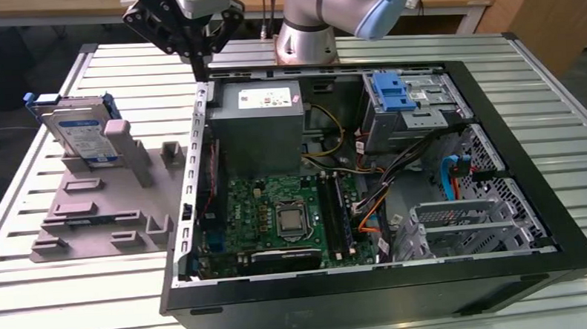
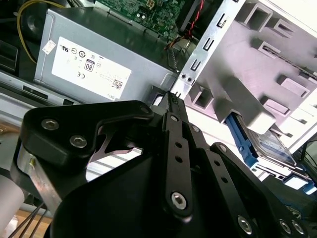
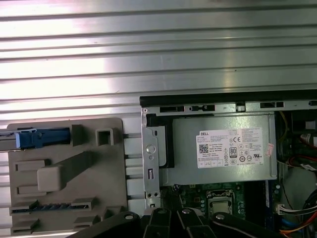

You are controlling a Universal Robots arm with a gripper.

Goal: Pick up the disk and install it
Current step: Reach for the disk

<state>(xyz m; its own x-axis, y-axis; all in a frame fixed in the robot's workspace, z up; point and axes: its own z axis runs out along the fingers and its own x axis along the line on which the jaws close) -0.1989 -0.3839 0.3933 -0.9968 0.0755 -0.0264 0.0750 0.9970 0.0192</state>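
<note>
The disk [image 1: 74, 133] stands on edge in a slot of the grey holder [image 1: 102, 210] at the exterior view's left, outside the computer case. Its blue-and-white label and blue bracket show there. The second wrist view catches it behind the holder as a blue-edged disk [image 2: 270, 144], and the first wrist view sees the disk [image 3: 42, 138] edge-on. My gripper [image 1: 199, 63] hangs above the case's back left corner, to the right of the disk and apart from it. Its black fingers [image 2: 173, 106] are shut together and hold nothing.
The open computer case [image 1: 531, 161] lies on a slatted metal table [image 1: 71, 300]. Inside are a grey power supply box [image 1: 257, 129] with a white sticker, a motherboard [image 1: 275, 213], cables and a drive bay with a blue latch [image 1: 394, 93]. The arm's base [image 1: 306, 41] stands behind the case.
</note>
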